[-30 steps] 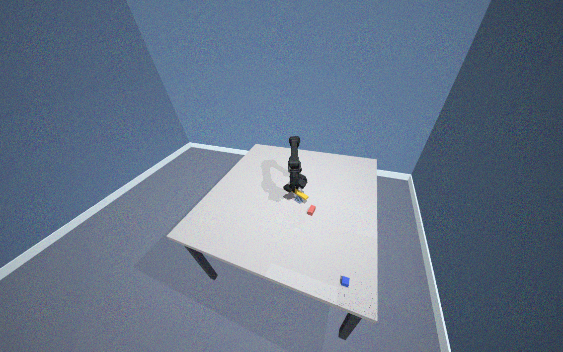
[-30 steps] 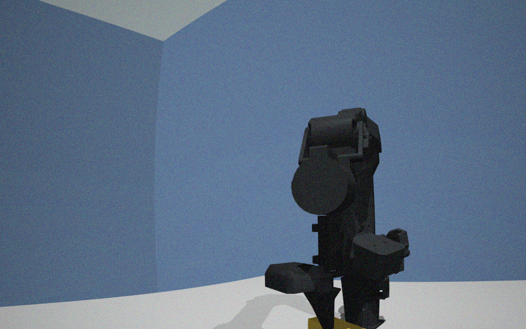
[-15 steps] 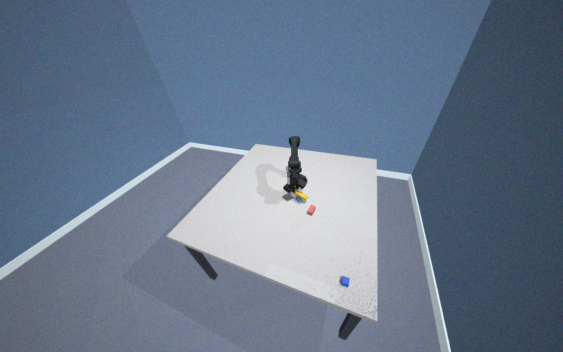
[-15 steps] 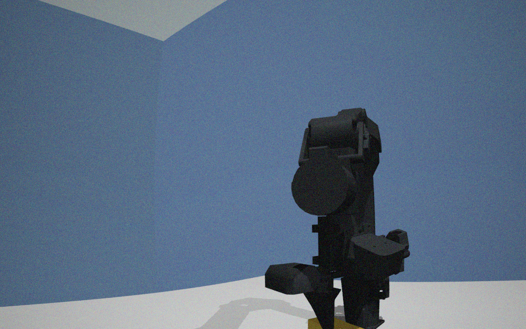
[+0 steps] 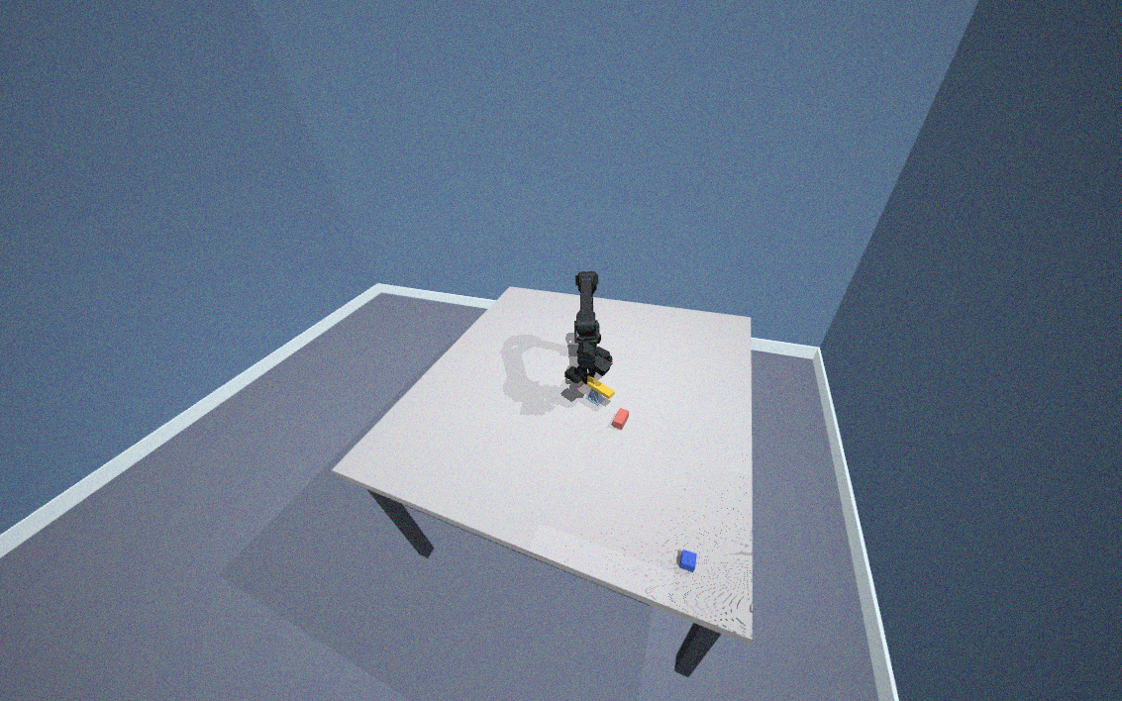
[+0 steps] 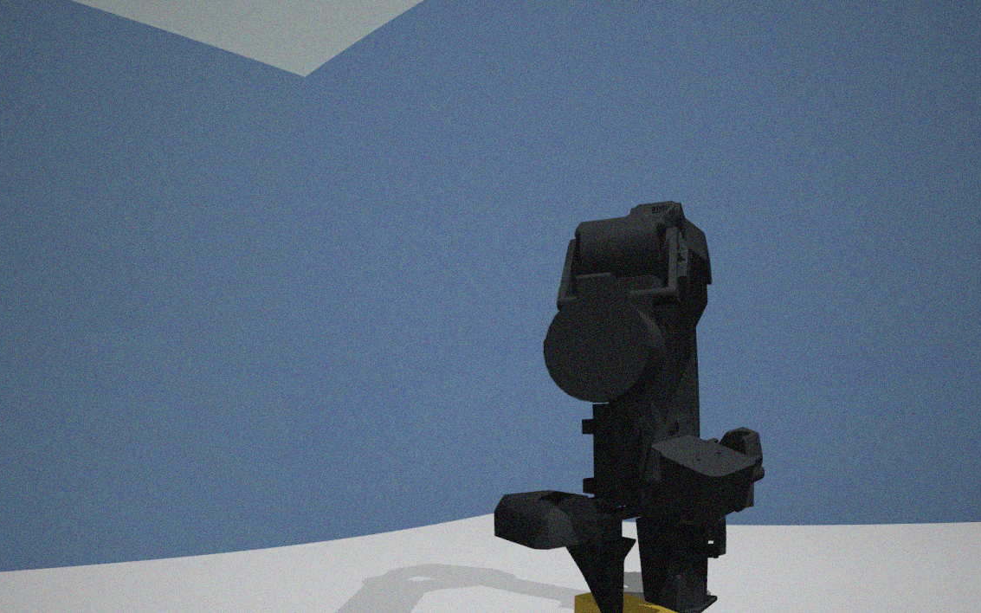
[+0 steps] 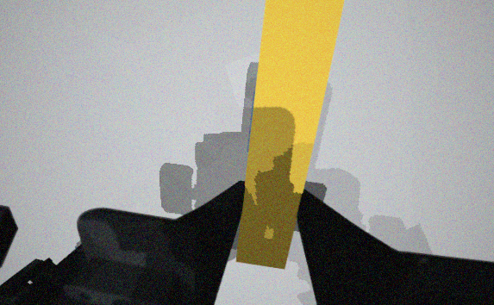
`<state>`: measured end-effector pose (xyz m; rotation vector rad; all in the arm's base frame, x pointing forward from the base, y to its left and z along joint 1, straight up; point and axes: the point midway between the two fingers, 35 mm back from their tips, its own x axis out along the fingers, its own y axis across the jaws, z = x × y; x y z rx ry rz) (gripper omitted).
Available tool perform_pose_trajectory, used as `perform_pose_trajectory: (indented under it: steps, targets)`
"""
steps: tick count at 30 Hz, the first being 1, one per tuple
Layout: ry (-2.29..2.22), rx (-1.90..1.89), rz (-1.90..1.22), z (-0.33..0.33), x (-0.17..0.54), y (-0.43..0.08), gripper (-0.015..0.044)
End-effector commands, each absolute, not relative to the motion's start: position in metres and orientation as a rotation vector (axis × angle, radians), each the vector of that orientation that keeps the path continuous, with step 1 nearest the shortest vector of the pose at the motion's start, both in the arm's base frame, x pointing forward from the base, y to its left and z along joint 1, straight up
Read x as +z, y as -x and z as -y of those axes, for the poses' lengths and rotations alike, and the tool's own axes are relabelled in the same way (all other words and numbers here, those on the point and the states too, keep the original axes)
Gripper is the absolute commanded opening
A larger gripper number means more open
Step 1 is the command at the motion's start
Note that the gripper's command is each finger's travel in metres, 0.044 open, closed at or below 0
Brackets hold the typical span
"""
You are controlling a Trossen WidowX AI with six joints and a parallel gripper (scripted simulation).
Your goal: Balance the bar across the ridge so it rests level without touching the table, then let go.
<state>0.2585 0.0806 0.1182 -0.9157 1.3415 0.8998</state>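
The yellow bar point(image 5: 602, 388) point(image 6: 587, 603) point(image 7: 298, 65) is held near one end. My gripper point(image 5: 586, 379) point(image 6: 652, 606) point(image 7: 271, 191) is shut on it, one finger against each long side. In the wrist view the far part of the bar runs out of the top of the picture. The blue-grey ridge point(image 5: 594, 398) lies under the bar in the top view. In the wrist view only a thin blue sliver shows beside the bar's left edge. Whether the bar touches the ridge, or is quite level, I cannot tell.
A red block point(image 5: 620, 418) lies on the table point(image 5: 477, 452) just beyond the bar's free end. A small blue cube point(image 5: 687, 560) lies far off near the table's near right corner. The arm's shadow falls across the table to the left in the top view.
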Motion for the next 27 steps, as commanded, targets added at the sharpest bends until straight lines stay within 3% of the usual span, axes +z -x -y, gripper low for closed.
perform_pose_trajectory:
  steps: [1,27]
  targets:
    - [0.912,0.898,-1.343,-0.0807,0.117,-0.2582,0.0]
    - [0.912,0.898,-1.343,-0.0805,0.1148,-0.258,0.0]
